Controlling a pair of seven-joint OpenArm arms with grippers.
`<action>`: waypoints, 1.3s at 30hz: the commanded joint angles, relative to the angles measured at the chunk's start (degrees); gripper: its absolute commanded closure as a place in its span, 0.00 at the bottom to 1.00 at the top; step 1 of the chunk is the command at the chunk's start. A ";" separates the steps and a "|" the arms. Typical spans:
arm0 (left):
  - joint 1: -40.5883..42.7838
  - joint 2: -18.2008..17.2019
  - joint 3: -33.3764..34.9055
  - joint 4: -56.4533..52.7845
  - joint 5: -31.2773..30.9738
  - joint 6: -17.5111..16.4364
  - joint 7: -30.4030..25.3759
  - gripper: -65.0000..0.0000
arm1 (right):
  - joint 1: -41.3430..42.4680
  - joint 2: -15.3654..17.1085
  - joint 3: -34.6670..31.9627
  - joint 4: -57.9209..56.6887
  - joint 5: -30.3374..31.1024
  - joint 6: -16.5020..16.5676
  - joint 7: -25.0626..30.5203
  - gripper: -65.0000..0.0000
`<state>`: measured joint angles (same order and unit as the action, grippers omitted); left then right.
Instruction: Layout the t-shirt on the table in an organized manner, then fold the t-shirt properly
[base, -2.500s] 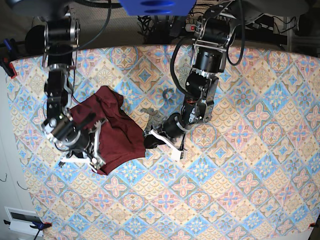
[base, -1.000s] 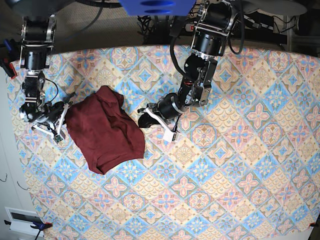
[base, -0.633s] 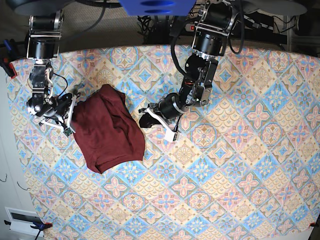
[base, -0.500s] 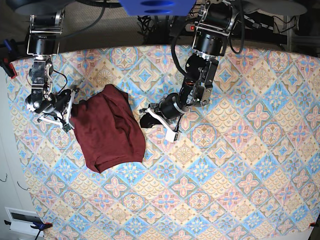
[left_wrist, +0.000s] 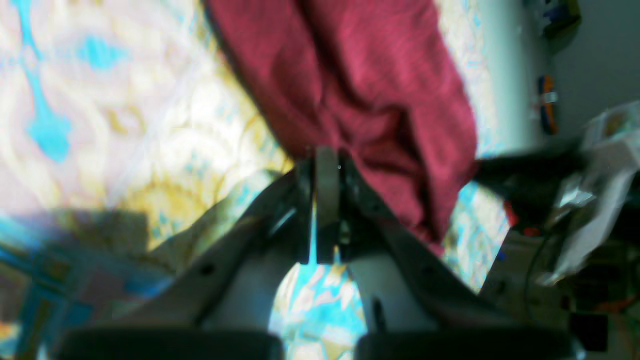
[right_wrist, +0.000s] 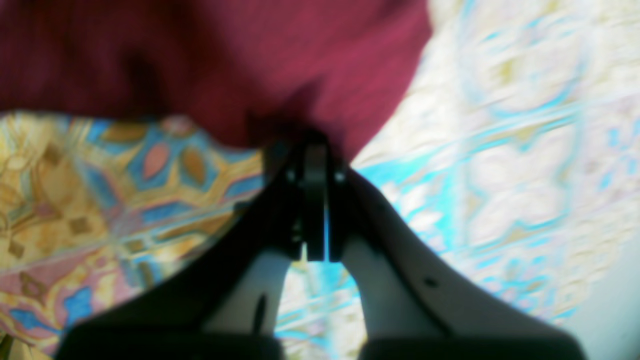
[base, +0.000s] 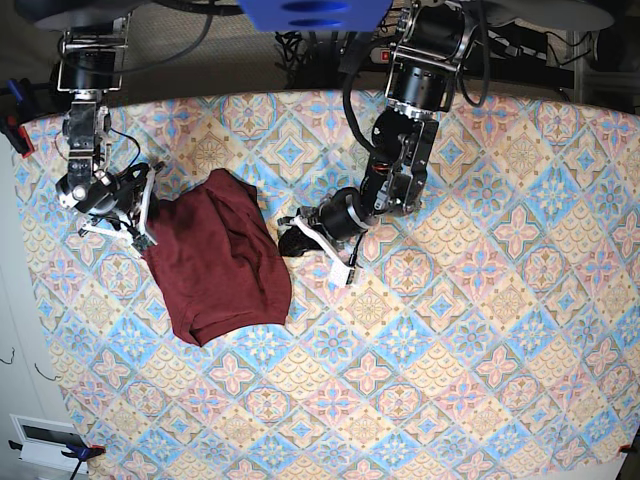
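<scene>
The t-shirt (base: 218, 262) lies bunched in a compact maroon heap on the left part of the tabletop (base: 480, 330), resting flat on the patterned cloth; it sits in no container. The right tool (base: 146, 218) is at the heap's upper left edge, its jaws clenched together; the wrist view shows the tips at the fabric's border, though whether cloth is pinched cannot be told. The left tool (base: 290, 240) is just beside the heap's right edge, jaws likewise clenched, empty; farther back, cables (base: 320, 45) lie behind the tabletop.
</scene>
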<state>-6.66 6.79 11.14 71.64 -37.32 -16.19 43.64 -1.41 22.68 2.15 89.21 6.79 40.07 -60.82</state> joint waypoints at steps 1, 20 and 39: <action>-1.12 0.55 0.16 1.29 -0.96 -0.74 -0.78 1.00 | 1.28 0.40 0.35 1.65 0.82 -0.07 1.26 1.00; 0.11 -0.76 0.25 1.73 -1.05 -0.74 -0.78 1.00 | 1.19 -4.17 -5.45 4.46 0.82 -0.07 -2.44 1.00; 0.11 -2.08 -0.02 4.98 -1.05 -0.74 1.51 1.00 | 1.10 -8.22 -5.89 4.46 0.91 -0.07 -2.44 1.00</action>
<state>-5.67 4.12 11.03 75.59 -37.47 -16.27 45.80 -1.13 14.22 -3.86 92.73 6.83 40.01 -64.14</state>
